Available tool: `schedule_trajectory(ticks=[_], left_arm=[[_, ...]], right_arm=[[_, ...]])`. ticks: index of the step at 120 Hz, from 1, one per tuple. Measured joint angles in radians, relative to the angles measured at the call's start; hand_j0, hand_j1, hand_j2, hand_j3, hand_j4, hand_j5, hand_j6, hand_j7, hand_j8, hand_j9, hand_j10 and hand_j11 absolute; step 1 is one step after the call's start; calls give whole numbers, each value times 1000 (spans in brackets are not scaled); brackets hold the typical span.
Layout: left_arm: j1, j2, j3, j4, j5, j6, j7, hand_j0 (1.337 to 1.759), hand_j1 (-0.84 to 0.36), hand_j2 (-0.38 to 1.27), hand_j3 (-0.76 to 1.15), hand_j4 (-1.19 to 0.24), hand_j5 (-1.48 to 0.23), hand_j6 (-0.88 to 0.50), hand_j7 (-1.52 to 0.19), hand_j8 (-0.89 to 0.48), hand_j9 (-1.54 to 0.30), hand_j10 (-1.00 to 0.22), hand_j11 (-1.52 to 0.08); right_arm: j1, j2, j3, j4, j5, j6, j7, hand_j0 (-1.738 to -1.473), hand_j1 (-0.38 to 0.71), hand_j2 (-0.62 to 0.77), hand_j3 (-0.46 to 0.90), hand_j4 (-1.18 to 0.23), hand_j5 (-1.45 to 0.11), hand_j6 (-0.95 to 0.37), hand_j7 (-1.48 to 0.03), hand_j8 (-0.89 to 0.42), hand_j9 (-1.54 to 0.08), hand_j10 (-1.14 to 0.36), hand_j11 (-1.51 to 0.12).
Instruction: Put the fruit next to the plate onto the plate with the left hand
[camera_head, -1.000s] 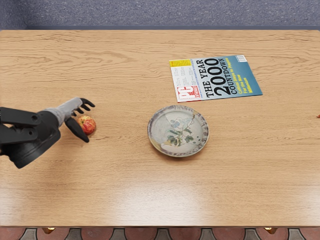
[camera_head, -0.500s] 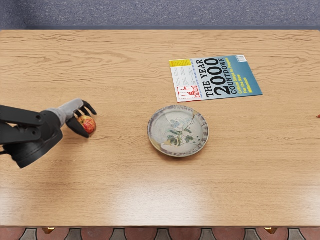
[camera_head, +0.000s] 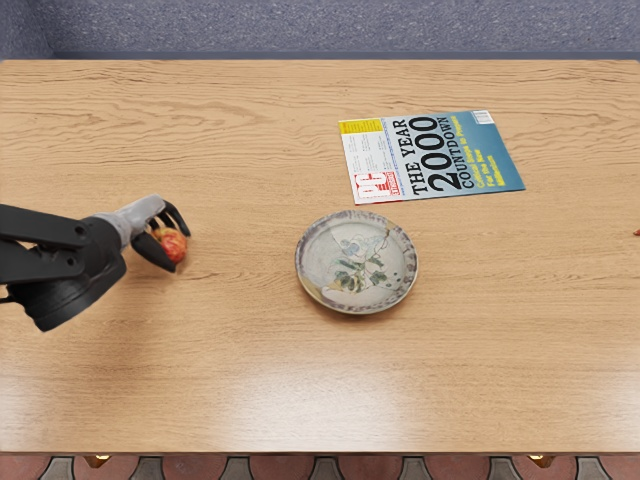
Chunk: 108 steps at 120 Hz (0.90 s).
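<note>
Fingers (camera_head: 178, 218) of the left hand (camera_head: 148, 232) are curled round the fruit (camera_head: 172, 243): dark tips over its top and far side, thumb at the near side. Reads as a closed grasp, not a hover. The arm comes in low over the left edge of the surface (camera_head: 300, 380).

Fruit: small, round, red with a yellow patch. It sits near the left edge, about midway between the front and back edges. Can't tell if it rests on the surface or is just clear of it, since the hand hides the contact.

Step, as I judge it: grasp made, lift and carry to the plate not yet done.

Handling, my read:
- Light, rigid, smooth skin, so it could squirt out if pinched off-centre.
- Best hold is across the widest part with the thumb opposing the fingers, roughly what's shown.
- A moderate squeeze should do. Slip is the bigger risk, not bruising.
- It will roll once released, so set it down low near the plate's middle, not on the rim.

Plate (camera_head: 303, 262): round, shallow, grey with a leaf pattern. It's about mid-surface, well apart from the fruit, and nothing is on it.

Magazine (camera_head: 430, 155): lies flat toward the back right corner, behind the plate and apart from it. Not on the carry line.

Red speck (camera_head: 637, 232) at the right edge is too small to identify. Right hand not in view.
</note>
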Motion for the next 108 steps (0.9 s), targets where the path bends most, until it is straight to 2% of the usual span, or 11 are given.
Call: schedule_trajectory(ticks=[10, 29, 47, 73, 108], left_arm=[[-20, -2, 0, 1, 0, 0, 0, 1654, -277, 220, 0, -623, -850, -407, -843, -373, -843, -627, -843], [-87, -89, -4, 9, -9, -1, 0, 1655, -284, 250, 0, -631, -877, -407, -858, -377, -857, -645, -857], [-119, -136, -20, 20, -20, -1, -1, 1656, -303, 307, 0, -627, -900, -394, -859, -374, -863, -656, -861], [-168, -238, -56, 25, -68, -1, -5, 1657, -313, 306, 0, -626, -911, -388, -866, -372, -865, -660, -865], [-205, -350, -94, 25, -120, -1, -5, 1658, -380, 569, 0, -631, -906, -430, -865, -419, -865, -666, -862]], right_arm=[[0, 0, 0, 0, 0, 0, 0, -1658, -349, 0, 0, 0, 0, 0, 0, 0, 0, 0, 0], [0, 0, 0, 0, 0, 0, 0, -1658, -349, 0, 0, 0, 0, 0, 0, 0, 0, 0, 0], [0, 0, 0, 0, 0, 0, 0, -1658, -349, 0, 0, 0, 0, 0, 0, 0, 0, 0, 0], [0, 0, 0, 0, 0, 0, 0, -1658, -349, 0, 0, 0, 0, 0, 0, 0, 0, 0, 0], [0, 0, 0, 0, 0, 0, 0, -1658, -349, 0, 0, 0, 0, 0, 0, 0, 0, 0, 0]])
